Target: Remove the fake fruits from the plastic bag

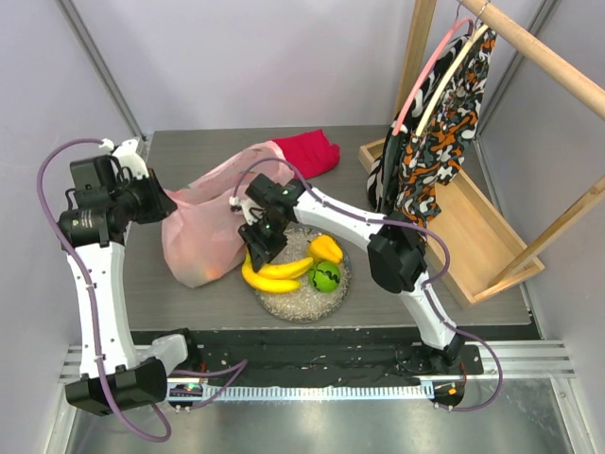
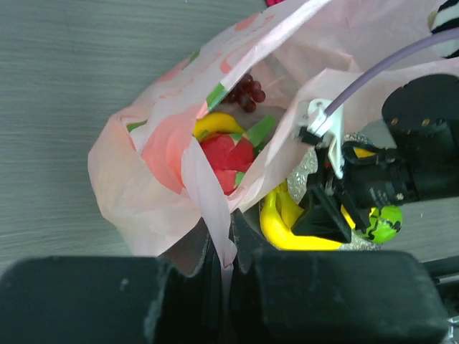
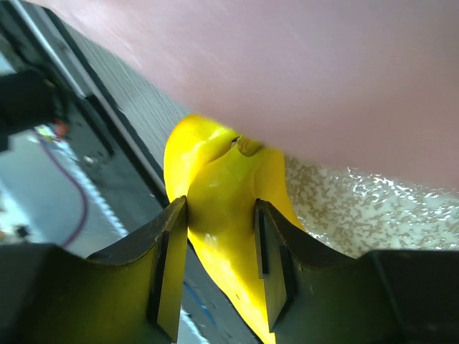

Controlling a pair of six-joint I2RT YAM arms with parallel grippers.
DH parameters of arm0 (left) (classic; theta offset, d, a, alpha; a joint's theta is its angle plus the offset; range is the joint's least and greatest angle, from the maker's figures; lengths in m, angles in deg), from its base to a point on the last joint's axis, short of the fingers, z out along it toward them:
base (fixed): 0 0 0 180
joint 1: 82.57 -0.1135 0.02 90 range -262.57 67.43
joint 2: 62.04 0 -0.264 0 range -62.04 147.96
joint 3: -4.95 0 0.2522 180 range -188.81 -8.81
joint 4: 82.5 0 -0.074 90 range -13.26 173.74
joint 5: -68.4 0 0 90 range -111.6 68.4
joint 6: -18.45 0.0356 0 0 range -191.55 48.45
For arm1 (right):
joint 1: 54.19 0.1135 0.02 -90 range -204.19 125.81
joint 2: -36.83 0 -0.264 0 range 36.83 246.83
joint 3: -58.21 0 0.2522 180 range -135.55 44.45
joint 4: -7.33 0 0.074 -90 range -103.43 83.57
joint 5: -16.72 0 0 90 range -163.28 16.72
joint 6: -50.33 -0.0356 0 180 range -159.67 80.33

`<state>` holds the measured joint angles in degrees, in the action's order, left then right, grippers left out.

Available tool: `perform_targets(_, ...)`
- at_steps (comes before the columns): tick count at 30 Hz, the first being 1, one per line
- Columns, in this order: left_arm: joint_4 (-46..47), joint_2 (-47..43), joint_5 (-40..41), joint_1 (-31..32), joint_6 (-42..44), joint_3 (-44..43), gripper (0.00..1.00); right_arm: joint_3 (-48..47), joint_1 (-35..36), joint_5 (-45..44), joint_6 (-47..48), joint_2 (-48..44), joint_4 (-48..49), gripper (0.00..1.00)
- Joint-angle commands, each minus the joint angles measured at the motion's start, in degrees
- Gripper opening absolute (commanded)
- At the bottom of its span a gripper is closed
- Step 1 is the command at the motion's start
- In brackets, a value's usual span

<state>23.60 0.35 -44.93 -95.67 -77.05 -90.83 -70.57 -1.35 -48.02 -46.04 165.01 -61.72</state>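
A thin, crinkled pale pink plastic bag [image 1: 203, 232] lay slumped left of centre on the grey wood-grain table [image 1: 180, 156], its mouth gaping toward the middle of the overhead frame. The left gripper [image 2: 229, 242], at the bottom of its wrist view, was pinched fully together on a twisted fold of the bag's film, holding the rim up. Through that opening showed a glossy red-pink dragon fruit [image 2: 226, 158] with green flaps, a smooth yellow piece [image 2: 215, 123] just above it, and a cluster of small dark purple grapes [image 2: 247, 92] toward the top of the frame.

Just right of the bag, the right gripper [image 3: 219, 269] stood partly open around the bright yellow, waxy-looking bananas [image 3: 222, 215], a black finger pressed against each side of the curved bunch. In the overhead view the bananas lay on the left edge of a round, glittery clear plate [image 1: 302, 307] below centre, beside a small striped green watermelon [image 1: 326, 277] and a yellow-orange mango [image 1: 326, 248].

A folded red cloth [image 1: 307, 151] lay touching the bag's far side, above centre. At upper right, a patterned black, orange and white garment [image 1: 444, 142] hung from a pale wooden rack [image 1: 492, 236].
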Motion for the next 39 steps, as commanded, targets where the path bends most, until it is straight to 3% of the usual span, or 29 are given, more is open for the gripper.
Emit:
perform_targets(1, 2.4, 2.2, 1.7, 0.1, -0.2, -4.1, 0.08, 2.0, -5.6, 10.9, -10.5, -4.1, 7.0, 0.04)
perform_targets(6, 1.2, 4.8, 2.1, 0.1, -0.3, -6.8, 0.08, 4.4, -9.1, 20.6, -18.7, -0.1, 7.6, 0.1)
perform_targets(12, 1.4, 4.3, 2.3, 0.2, -0.1, -6.4, 0.08, 8.4, -9.0, 22.3, -22.3, -1.6, 11.8, 0.13)
perform_targets(20, 2.0, 2.2, 1.5, 0.1, -0.6, -4.6, 0.08, 6.7, -9.0, 21.2, -29.2, -1.0, 18.1, 0.12)
perform_targets(23, 2.0, 2.3, 1.3, 0.1, -0.4, -4.7, 0.08, 4.6, -8.1, 17.5, -28.4, -0.5, 16.4, 0.11)
perform_targets(28, 2.3, 2.4, 0.7, 0.1, -0.6, -5.0, 0.08, 10.3, -7.8, 14.0, -29.2, -3.2, 15.1, 0.14)
perform_targets(34, 1.7, 2.6, 0.5, 0.1, -0.9, -6.2, 0.09, 11.1, -7.3, 13.9, -29.8, -2.8, 14.3, 0.38)
perform_targets(37, 0.5, 2.0, 0.5, 0.0, -0.9, -6.5, 0.09, 10.9, -7.0, 14.1, -28.8, -2.9, 14.1, 0.6)
perform_targets(38, -0.8, 1.9, 0.9, 0.1, -0.2, -6.4, 0.09, 10.2, -7.3, 14.4, -27.5, -3.7, 12.8, 0.73)
perform_targets(39, -1.6, 1.9, 1.2, 0.2, 0.5, -6.7, 0.09, 9.4, -7.5, 14.6, -26.2, -4.5, 12.2, 0.77)
